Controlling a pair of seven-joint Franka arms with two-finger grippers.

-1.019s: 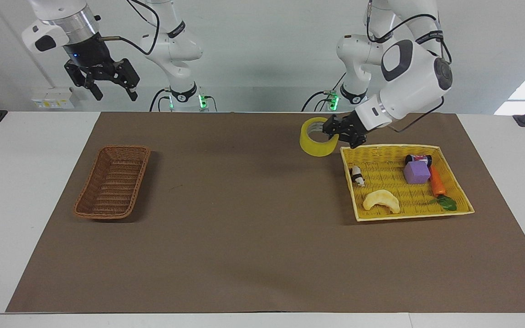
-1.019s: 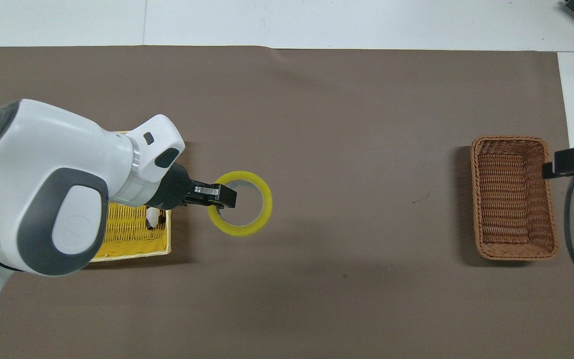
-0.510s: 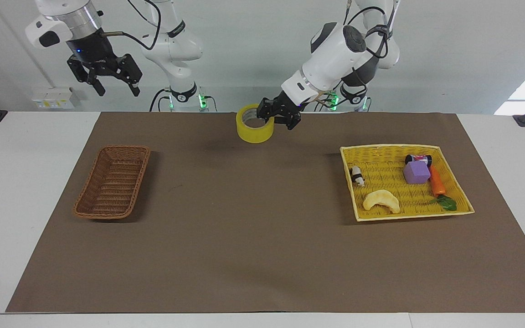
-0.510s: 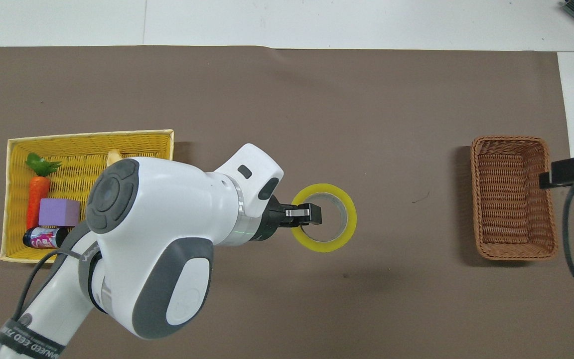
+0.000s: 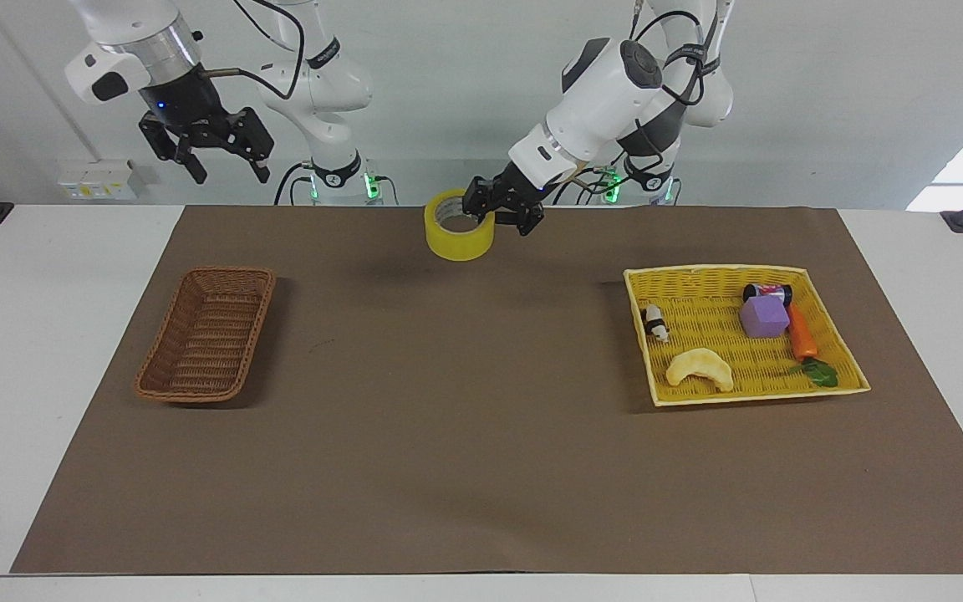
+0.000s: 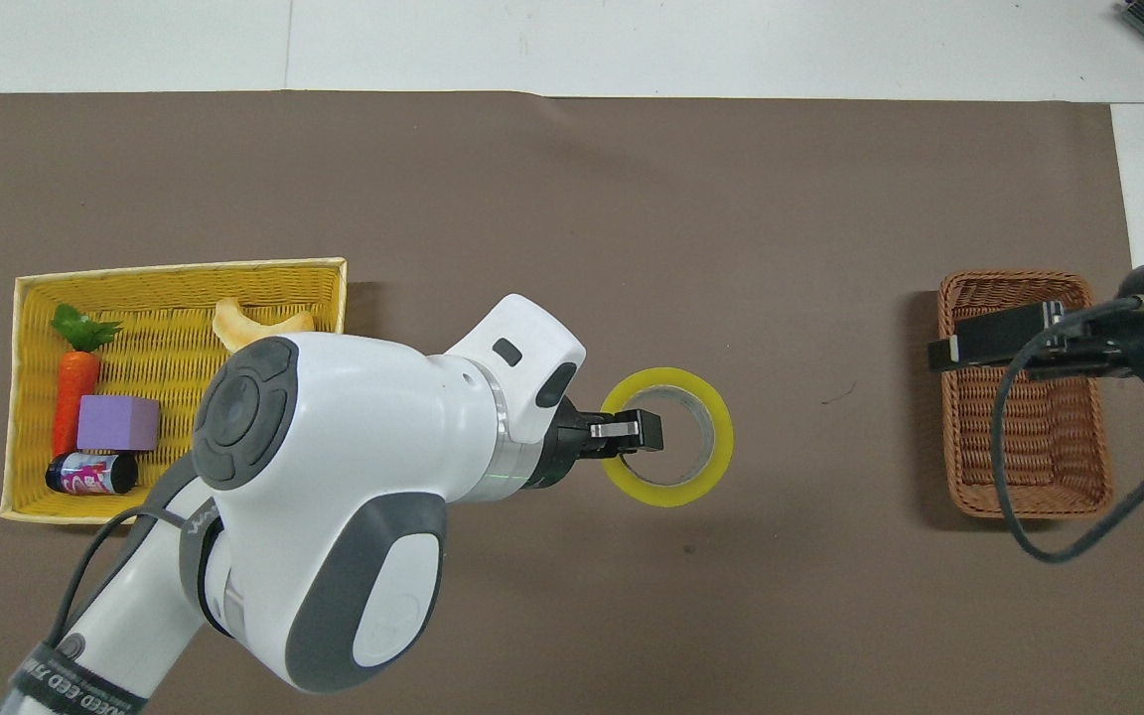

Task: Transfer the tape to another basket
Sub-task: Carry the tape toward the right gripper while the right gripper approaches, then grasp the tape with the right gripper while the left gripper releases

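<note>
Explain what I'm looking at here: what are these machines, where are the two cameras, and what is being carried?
Two robot arms work at a table covered by a brown mat. One camera faces them; the other looks down from above their end. The left gripper is shut on the tape, a yellow roll held in the air over the mat's middle. The right gripper waits open, raised above the brown basket. The yellow tray holds a carrot, purple block, can, crescent toy and a small figure.
</note>
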